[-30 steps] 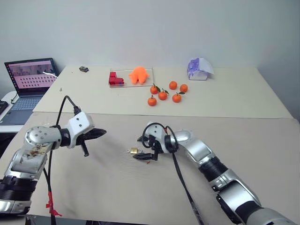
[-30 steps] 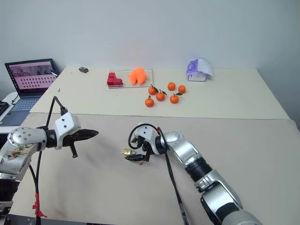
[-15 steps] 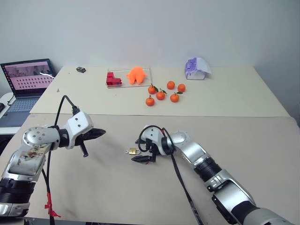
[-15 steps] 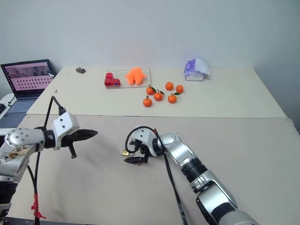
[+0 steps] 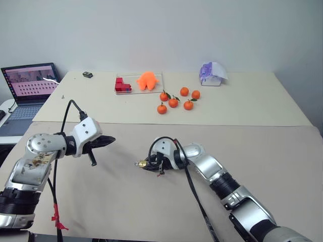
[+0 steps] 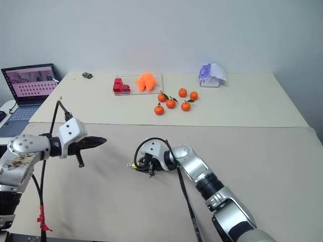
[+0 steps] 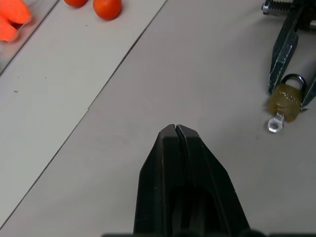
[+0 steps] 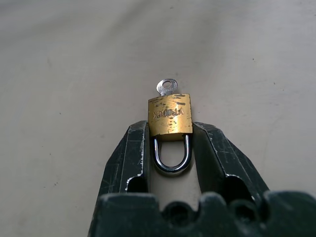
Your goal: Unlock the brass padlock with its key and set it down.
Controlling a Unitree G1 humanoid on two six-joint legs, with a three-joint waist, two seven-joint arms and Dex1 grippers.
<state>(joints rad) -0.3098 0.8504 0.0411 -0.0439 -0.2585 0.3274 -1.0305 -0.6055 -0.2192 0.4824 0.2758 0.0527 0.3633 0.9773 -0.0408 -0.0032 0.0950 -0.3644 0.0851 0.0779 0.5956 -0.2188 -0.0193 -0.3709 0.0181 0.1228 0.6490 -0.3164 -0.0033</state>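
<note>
Right gripper [image 8: 170,133] clamps brass padlock [image 8: 170,117] (key [image 8: 166,87] inserted)

Brass padlock with key, lying on the table

The brass padlock [image 8: 170,116], scuffed gold with a thin silvery shackle that looks closed, lies flat on the beige table [image 8: 74,74]; the key [image 8: 166,87] sits in its base, round silver bow protruding, opposite the shackle.
</note>
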